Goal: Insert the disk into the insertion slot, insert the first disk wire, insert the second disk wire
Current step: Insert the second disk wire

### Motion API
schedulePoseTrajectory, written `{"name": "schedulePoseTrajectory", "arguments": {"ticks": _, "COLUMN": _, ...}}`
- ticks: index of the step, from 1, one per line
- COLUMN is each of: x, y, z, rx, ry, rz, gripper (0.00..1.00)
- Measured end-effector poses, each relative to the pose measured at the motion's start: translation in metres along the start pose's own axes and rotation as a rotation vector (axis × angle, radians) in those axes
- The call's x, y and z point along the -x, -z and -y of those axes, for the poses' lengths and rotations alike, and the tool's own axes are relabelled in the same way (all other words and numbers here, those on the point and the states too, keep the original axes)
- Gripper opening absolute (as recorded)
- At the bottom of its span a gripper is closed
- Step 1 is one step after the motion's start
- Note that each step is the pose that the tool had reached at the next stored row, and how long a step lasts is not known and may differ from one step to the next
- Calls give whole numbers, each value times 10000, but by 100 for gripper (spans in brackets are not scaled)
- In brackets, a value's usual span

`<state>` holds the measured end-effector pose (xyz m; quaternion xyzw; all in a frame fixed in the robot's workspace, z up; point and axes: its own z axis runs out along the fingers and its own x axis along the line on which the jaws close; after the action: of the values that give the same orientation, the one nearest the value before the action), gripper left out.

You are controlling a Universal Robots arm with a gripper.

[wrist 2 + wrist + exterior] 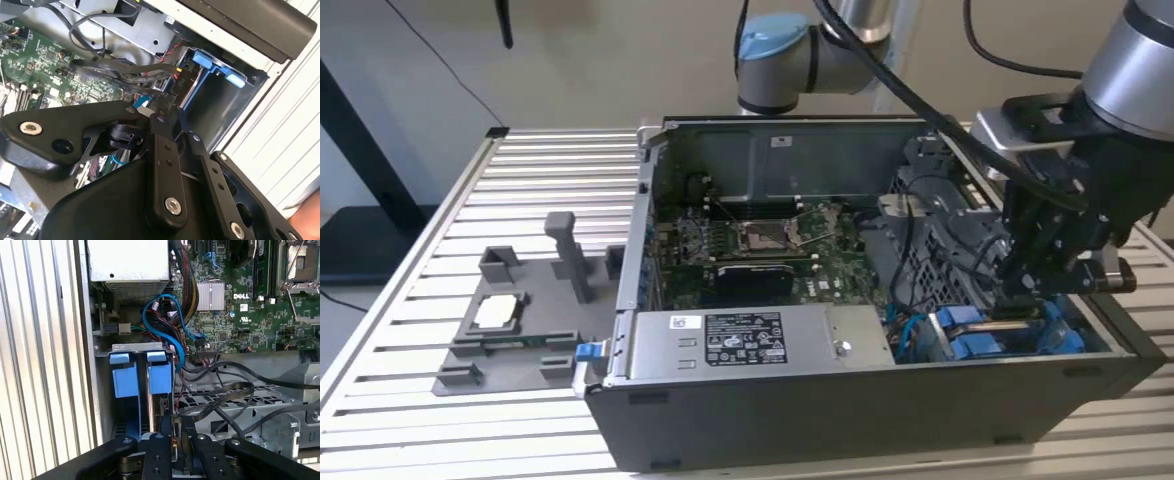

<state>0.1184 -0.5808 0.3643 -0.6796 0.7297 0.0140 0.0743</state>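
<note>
Your gripper (1023,300) hangs low inside the computer case (854,400), fingers drawn together on a flat black cable (215,402), the blue-latched insertion slot (142,375) just beside it

Three cameras: one set back and above, two riding at my wrist.

The exterior view looks down from outside at the open computer case (854,300) on the slatted table (454,200), taking in my arm and gripper (1021,300) from some way off. Both wrist views sit close behind my fingers (162,150), facing past them into the case; they share the blue latches (145,372) and the motherboard (250,315) beyond my fingertips.
</note>
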Motion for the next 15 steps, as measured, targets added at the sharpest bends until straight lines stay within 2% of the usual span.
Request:
{"name": "schedulePoseTrajectory", "arguments": {"ticks": 5, "x": 15, "y": 113, "z": 9, "rx": 6, "ry": -1, "rz": -1, "gripper": 24}}
{"name": "schedulePoseTrajectory", "arguments": {"ticks": 7, "x": 18, "y": 140, "z": 11, "rx": 6, "ry": -1, "rz": -2, "gripper": 24}}
{"name": "schedulePoseTrajectory", "arguments": {"ticks": 15, "x": 23, "y": 157, "z": 13, "rx": 6, "ry": 0, "rz": -2, "gripper": 24}}
